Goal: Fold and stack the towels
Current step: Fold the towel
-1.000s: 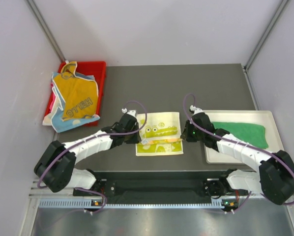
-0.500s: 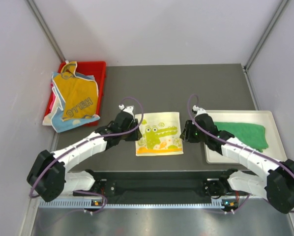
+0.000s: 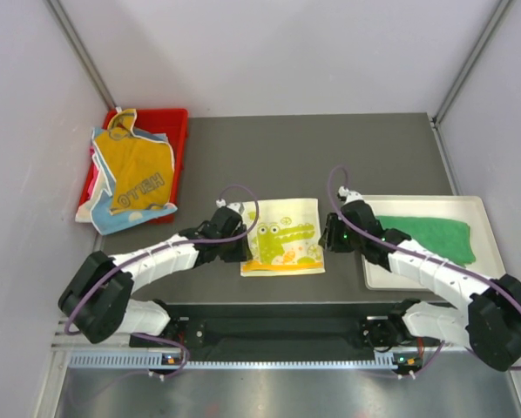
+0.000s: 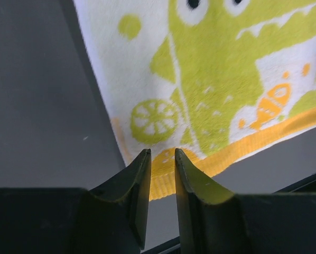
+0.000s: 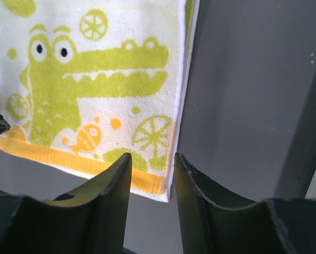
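The yellow pastel-patterned towel [image 3: 282, 235] with a green crocodile lies flat on the dark table between my arms. My left gripper [image 3: 245, 252] is at its near left corner. In the left wrist view its jaws [image 4: 162, 156] stand a narrow gap apart over the orange band of the towel [image 4: 221, 79], with nothing between them. My right gripper [image 3: 328, 237] is open at the near right corner, its jaws [image 5: 152, 159] straddling the edge of the towel [image 5: 94, 79]. A folded green towel [image 3: 430, 237] lies on the white tray [image 3: 374, 209].
The red bin [image 3: 175, 122] at the far left holds the orange-yellow HELLO towel [image 3: 138, 170] draped over a light blue one [image 3: 112, 219]. The grey enclosure walls close in the table's sides. The black mounting rail runs along the near edge.
One second ago the towel's near edge was raised at my left gripper. It now lies flat, and my left gripper is at the near left corner.
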`<action>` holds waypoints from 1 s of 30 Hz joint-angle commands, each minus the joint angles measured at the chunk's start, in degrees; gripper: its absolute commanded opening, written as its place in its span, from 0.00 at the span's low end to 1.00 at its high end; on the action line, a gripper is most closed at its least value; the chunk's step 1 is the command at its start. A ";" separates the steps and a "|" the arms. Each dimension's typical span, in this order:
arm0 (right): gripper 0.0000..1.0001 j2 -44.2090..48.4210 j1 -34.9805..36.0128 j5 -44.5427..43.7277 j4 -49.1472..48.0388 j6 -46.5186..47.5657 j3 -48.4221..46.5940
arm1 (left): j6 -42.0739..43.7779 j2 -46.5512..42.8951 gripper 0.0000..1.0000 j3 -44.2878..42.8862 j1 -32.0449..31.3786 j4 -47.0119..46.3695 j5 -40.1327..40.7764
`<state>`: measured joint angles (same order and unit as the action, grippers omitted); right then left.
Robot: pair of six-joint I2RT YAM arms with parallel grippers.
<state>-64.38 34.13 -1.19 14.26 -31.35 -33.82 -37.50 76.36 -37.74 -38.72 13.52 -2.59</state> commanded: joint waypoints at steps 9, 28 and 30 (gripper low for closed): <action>0.39 -8.91 -2.66 -4.00 -1.60 3.31 -9.04 | -1.79 -0.42 0.38 -5.49 1.79 2.39 11.81; 0.32 -35.72 -7.94 5.23 -2.40 4.02 -34.02 | 8.93 27.78 0.36 -35.81 12.79 2.12 3.12; 0.30 -37.91 -7.85 6.80 -2.48 3.58 -35.78 | 8.76 30.15 0.32 -37.31 12.88 3.18 3.12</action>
<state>-99.96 25.87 2.46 13.74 -27.03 -65.54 -29.82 104.27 -71.70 -25.98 16.60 1.74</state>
